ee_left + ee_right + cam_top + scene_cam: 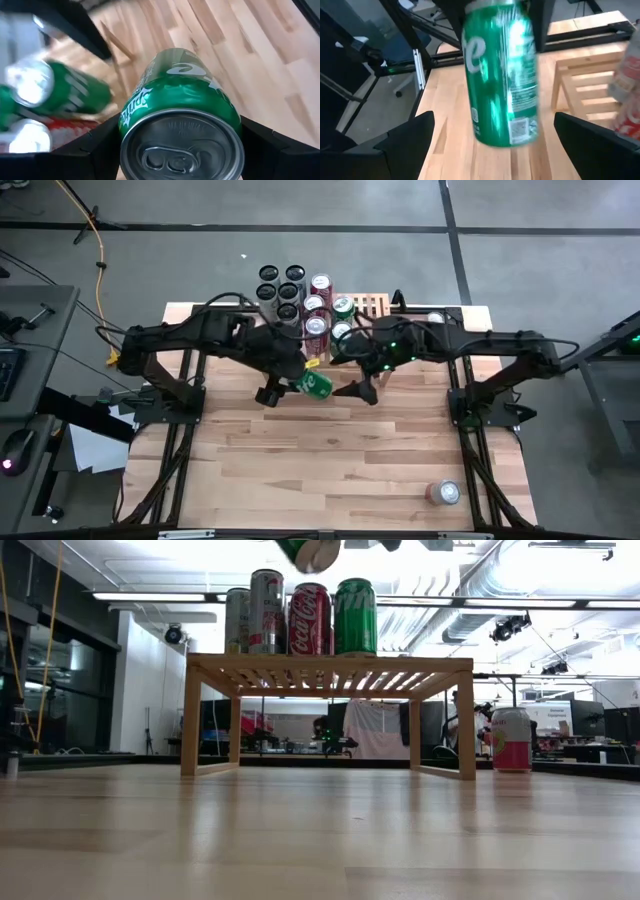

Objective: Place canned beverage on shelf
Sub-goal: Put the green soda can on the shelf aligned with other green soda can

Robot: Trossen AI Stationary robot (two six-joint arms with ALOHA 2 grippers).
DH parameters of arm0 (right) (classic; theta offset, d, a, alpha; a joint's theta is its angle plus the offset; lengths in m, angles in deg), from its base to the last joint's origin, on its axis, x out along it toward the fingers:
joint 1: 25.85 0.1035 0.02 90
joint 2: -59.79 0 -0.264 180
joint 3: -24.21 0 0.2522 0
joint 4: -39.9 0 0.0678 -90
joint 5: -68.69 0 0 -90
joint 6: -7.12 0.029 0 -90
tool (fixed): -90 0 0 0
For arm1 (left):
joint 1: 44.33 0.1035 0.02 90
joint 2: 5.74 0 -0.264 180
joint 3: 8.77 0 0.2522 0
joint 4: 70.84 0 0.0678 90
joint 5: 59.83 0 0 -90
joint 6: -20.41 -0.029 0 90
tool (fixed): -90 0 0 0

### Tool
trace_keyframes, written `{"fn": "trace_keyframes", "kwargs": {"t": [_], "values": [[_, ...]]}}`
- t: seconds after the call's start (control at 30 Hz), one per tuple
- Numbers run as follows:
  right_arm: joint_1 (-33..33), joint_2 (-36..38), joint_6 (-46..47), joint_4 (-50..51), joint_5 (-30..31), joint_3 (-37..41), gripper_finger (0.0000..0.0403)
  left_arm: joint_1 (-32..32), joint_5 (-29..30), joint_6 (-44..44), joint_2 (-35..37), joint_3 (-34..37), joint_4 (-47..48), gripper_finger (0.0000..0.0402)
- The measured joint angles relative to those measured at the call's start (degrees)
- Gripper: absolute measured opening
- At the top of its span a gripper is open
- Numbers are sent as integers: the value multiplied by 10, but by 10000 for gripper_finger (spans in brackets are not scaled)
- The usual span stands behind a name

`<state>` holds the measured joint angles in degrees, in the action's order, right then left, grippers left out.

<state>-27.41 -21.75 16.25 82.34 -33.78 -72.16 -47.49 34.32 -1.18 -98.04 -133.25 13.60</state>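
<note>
Right in the middle there's a green can (502, 75), lifted clear of the light wood desk (460, 140) and leaning a bit, white label print and a barcode facing the camera. Its top end runs up into dark arm hardware, so the exact grip on it is hidden. The right gripper (492, 150) has its two dark fingers (405, 142) spread wide at either side of the can, not touching it. The shelf (585, 85), pale wooden slats, sits off to one side, with a blurry red and white can (630, 80) at the picture's edge.
</note>
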Motion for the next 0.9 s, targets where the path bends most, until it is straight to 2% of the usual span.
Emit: {"fn": "trace_keyframes", "kwargs": {"t": [0.27, 0.5, 0.67, 0.77, 0.9], "values": [[6, -36, -2, -60, -12, 0, 397, -31, 64, -99, 2, -1, -49, 282], [5, -51, 0, -57, -12, 0, 397, -36, 76, -111, -7, 0, -94, 282], [4, -52, 6, -58, -43, 0, 393, -38, 91, -125, -6, -1, -94, 282], [4, -52, 21, -59, -43, 0, 376, -38, 88, -126, -6, -1, -93, 282], [4, -52, 29, -59, -51, 0, 326, -38, 73, -124, -6, -1, -93, 282]]}}
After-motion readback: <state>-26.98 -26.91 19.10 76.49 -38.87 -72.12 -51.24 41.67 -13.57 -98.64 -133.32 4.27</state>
